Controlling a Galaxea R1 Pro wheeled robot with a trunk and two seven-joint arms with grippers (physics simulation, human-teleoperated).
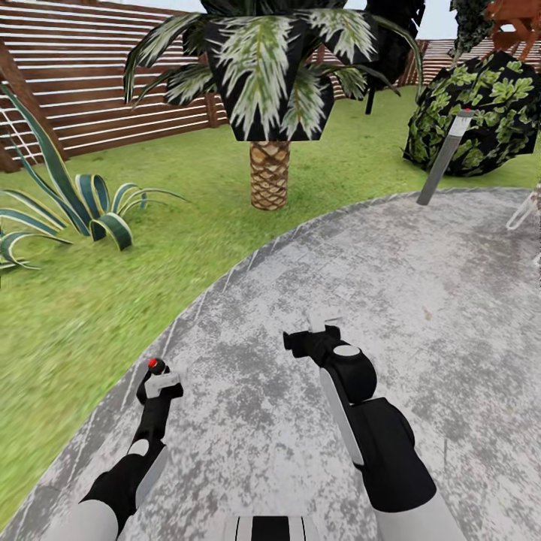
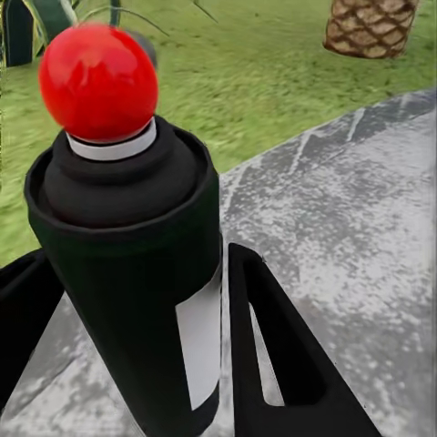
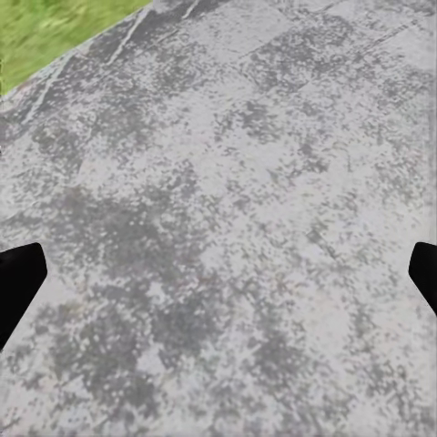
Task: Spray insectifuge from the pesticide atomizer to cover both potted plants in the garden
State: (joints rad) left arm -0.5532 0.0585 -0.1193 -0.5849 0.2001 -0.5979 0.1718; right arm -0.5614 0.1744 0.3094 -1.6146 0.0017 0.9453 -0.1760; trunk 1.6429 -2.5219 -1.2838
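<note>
The pesticide atomizer (image 1: pixel 155 373) stands upright in my left gripper (image 1: pixel 159 385), low over the left side of the round gravel patio. Up close in the left wrist view, the atomizer (image 2: pixel 127 264) shows a black body, a white label and a round red tip, with my left gripper (image 2: pixel 137 309) shut on its body and a black finger on each side. Over the middle of the patio my right gripper (image 1: pixel 312 336) is open with nothing in it. In the right wrist view the right gripper (image 3: pixel 218 273) has its fingertips spread wide over bare gravel. The potted plants are out of view.
The gravel patio (image 1: pixel 361 255) curves into green lawn (image 1: pixel 113 285) on the left. A palm trunk (image 1: pixel 269 174) stands ahead, a spiky striped agave (image 1: pixel 83 203) at far left, a dark round bush (image 1: pixel 481 113) and a leaning grey bollard lamp (image 1: pixel 445 158) at right. A brown slatted fence (image 1: pixel 90 83) runs behind.
</note>
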